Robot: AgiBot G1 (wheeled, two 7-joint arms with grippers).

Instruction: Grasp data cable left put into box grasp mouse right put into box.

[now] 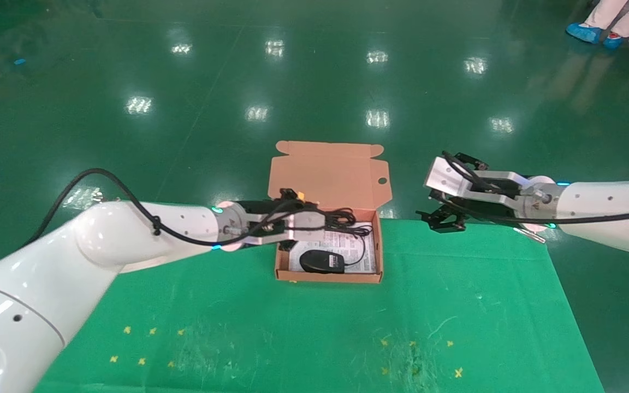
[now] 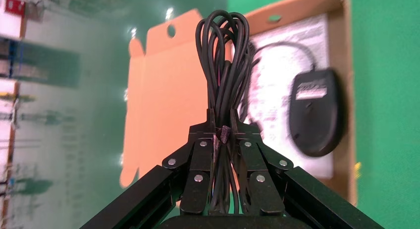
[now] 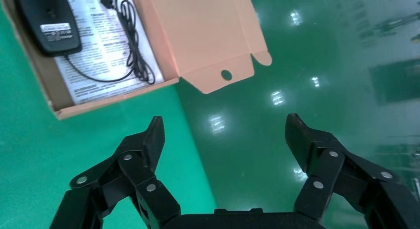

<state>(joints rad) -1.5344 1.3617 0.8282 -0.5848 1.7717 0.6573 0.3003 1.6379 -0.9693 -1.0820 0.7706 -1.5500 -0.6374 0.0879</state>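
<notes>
The salmon-orange box (image 1: pixel 328 277) lies open at the green table's far edge, its lid (image 1: pixel 328 174) folded back. The black mouse (image 1: pixel 322 262) lies inside on the white sheet, its cord (image 1: pixel 361 245) curled beside it. My left gripper (image 1: pixel 332 222) is shut on the looped black data cable (image 1: pixel 347 217) and holds it above the box's back part. In the left wrist view the gripper (image 2: pixel 221 121) pinches the bundle (image 2: pixel 223 55), with the mouse (image 2: pixel 317 112) below. My right gripper (image 1: pixel 445 221) is open and empty to the right of the box; it also shows in the right wrist view (image 3: pixel 225 135).
The green table cloth (image 1: pixel 456 305) carries small yellow cross marks near its front. The table's far edge runs just behind the box, with shiny dark green floor beyond. A person's feet in blue shoe covers (image 1: pixel 587 31) stand far off at the back right.
</notes>
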